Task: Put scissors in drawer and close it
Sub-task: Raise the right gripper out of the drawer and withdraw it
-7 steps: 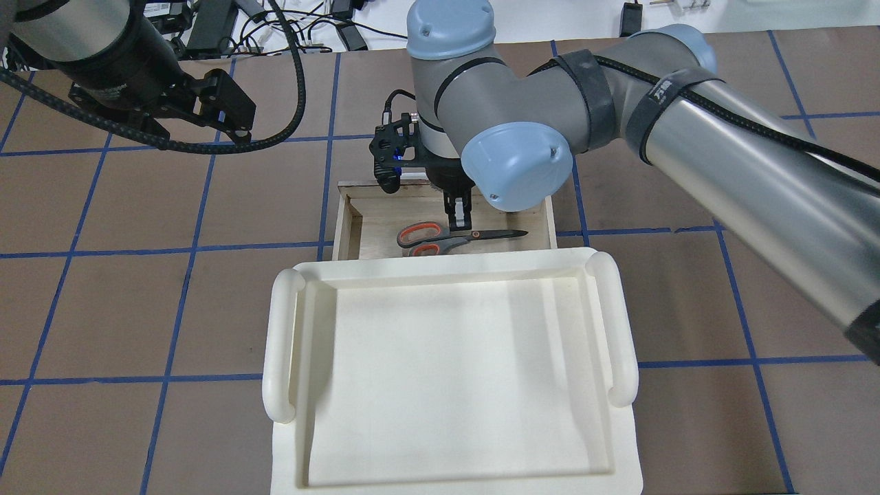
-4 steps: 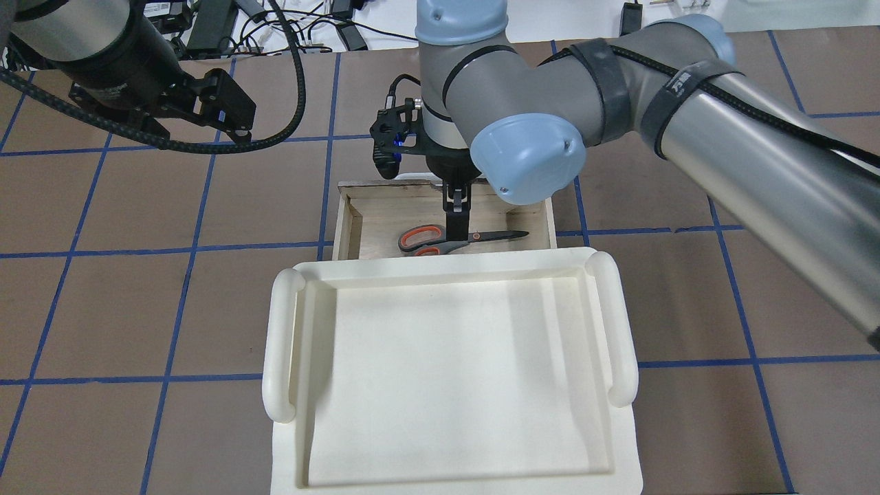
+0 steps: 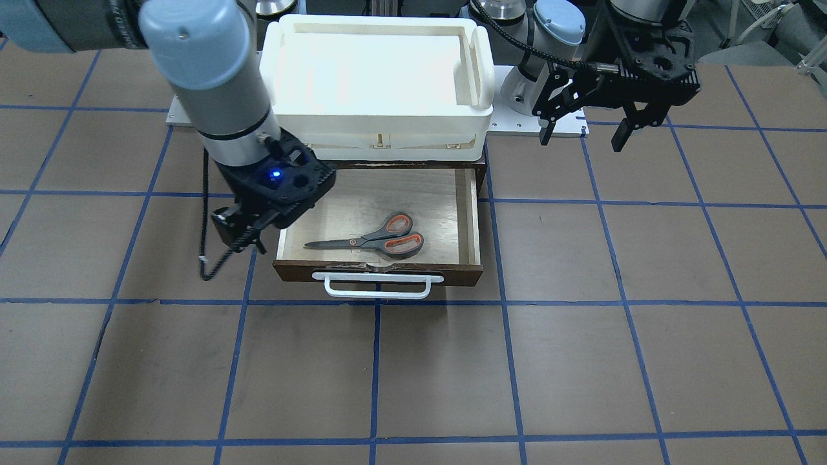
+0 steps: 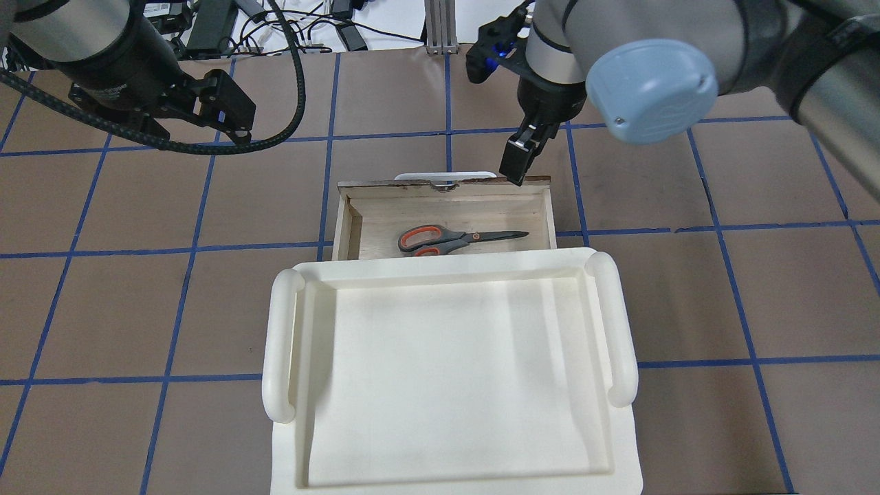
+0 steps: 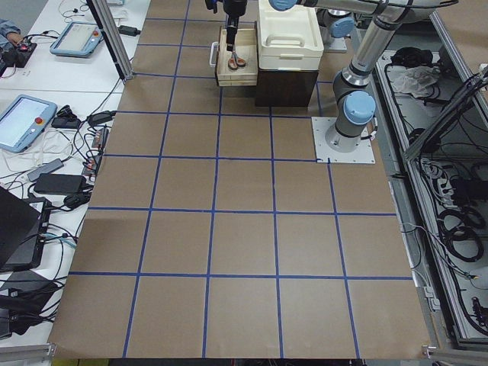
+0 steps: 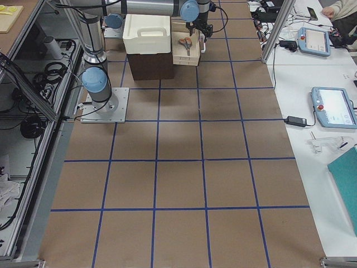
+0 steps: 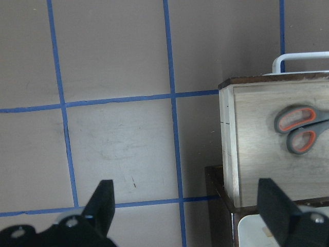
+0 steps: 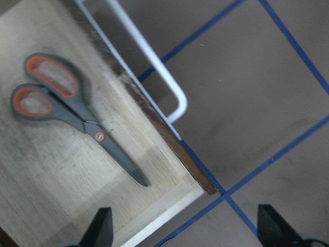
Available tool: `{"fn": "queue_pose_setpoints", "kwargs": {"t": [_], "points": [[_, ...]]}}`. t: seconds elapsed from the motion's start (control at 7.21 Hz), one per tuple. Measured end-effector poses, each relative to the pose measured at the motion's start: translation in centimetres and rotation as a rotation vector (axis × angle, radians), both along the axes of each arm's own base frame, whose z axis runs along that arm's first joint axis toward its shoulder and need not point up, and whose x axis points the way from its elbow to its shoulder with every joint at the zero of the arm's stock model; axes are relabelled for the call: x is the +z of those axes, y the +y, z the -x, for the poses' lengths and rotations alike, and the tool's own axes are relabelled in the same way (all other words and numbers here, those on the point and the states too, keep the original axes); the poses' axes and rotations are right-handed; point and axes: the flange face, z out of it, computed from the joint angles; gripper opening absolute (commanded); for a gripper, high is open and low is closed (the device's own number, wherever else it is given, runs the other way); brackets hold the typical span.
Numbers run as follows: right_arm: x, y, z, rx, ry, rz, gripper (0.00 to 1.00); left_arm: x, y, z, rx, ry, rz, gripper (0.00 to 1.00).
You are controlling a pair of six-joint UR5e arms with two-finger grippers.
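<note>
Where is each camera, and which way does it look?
Front: across the table, facing the robot; left gripper, right gripper, drawer.
Overhead: behind the robot, looking down; left arm, right arm, tray.
Left side: table's left end, looking along; arms small.
Right side: opposite end; likewise.
Left wrist: down past left gripper at drawer.
Right wrist: down past right gripper at scissors.
Both wrist views share the scissors.

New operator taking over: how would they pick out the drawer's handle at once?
Find the big white tray at mid-table. Just beneath it an open wooden drawer juts out, holding the scissors. The handle sits on the drawer's dark brown front: a thin white bar, unlike the tray's thick rounded grips.
</note>
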Motion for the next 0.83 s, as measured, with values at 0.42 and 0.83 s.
{"fn": "queue_pose_setpoints", "kwargs": {"t": [0.42,0.83], "points": [[3.0,-1.0,9.1,-0.555,-0.012,0.015,1.00,0.0,0.0,0.1,-0.001,0.000,0.000,1.00],[4.7,-0.6,14.4,-0.760,-0.004,0.035,1.00,0.0,0.0,0.0,-0.001,0.000,0.000,1.00]]}}
